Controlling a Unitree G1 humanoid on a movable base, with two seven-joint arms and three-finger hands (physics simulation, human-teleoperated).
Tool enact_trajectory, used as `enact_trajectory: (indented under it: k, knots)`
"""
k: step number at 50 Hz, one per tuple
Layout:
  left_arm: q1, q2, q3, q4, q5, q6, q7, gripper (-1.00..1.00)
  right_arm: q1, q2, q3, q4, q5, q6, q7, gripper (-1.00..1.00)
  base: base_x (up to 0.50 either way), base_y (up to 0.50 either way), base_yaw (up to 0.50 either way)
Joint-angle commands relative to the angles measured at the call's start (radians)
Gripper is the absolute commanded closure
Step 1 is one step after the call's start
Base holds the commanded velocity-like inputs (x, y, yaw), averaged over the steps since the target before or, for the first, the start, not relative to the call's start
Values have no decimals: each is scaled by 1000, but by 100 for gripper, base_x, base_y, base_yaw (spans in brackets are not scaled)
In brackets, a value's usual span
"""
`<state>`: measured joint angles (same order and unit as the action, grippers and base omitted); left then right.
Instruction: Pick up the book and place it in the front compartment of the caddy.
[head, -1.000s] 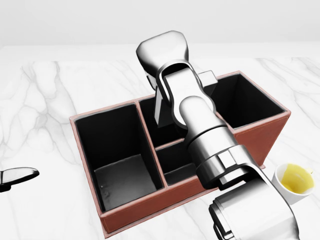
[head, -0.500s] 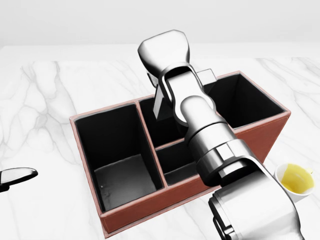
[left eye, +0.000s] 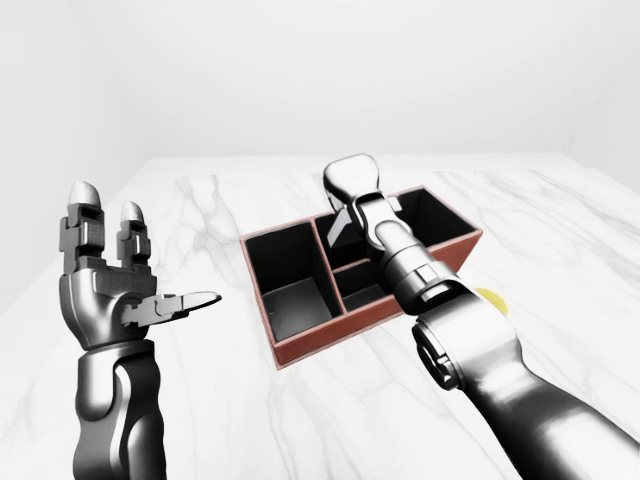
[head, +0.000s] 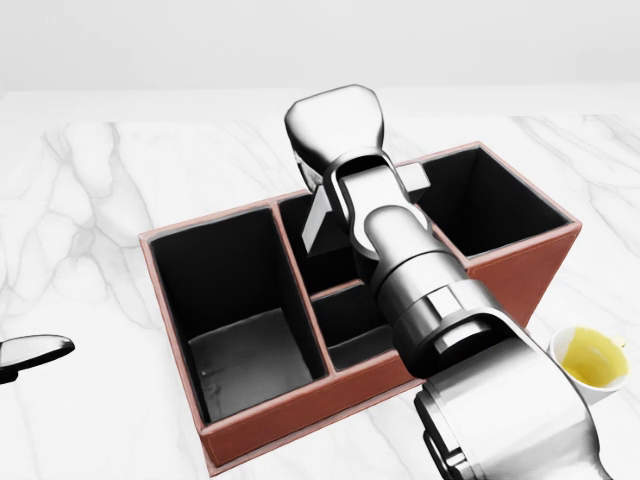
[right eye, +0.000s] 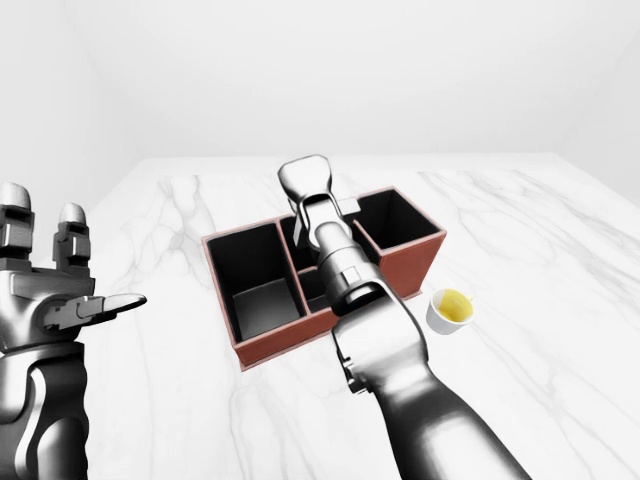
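While the right hand (head: 335, 125) hangs over the caddy (head: 250, 430), its fingers are hidden so I can't tell their state — a pale book (head: 315, 215) slants just below them, above the middle compartments. Left hand (left eye: 110, 285) is off to the side, fingers spread wide and empty — cup (right eye: 449, 309) beside the caddy.

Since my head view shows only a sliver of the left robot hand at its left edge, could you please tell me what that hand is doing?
Observer: The left robot hand is raised upright at the left of the left-eye view, fingers open, holding nothing.
Operator: Thank you. Is it close to the caddy?
Observer: No. A stretch of the marble table shows between its thumb and the caddy.
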<state>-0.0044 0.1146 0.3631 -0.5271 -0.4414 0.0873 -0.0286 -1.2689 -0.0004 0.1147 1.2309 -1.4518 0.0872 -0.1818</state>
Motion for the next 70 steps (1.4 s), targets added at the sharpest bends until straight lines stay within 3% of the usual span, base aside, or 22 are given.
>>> enact_trajectory:
  k: [1, 45, 46, 70]
  knots:
    - [1, 0, -2, 2, 1, 0, -1, -100, -14, 0, 20, 30, 4, 0, -54, 100, 0, 0, 0]
    - [8, -4, 0, -18, -2, 0, -5, -100, -40, 29, 20, 103, -56, 0, -111, 100, 0, 0, 0]
    - [6, -3, 2, -16, -3, 0, -5, -100, -42, 30, 17, 102, -52, 0, -111, -100, 0, 0, 0]
    - [6, -5, -2, -11, 0, 0, -6, -100, -48, 34, 18, 93, -43, 0, -110, -100, 0, 0, 0]
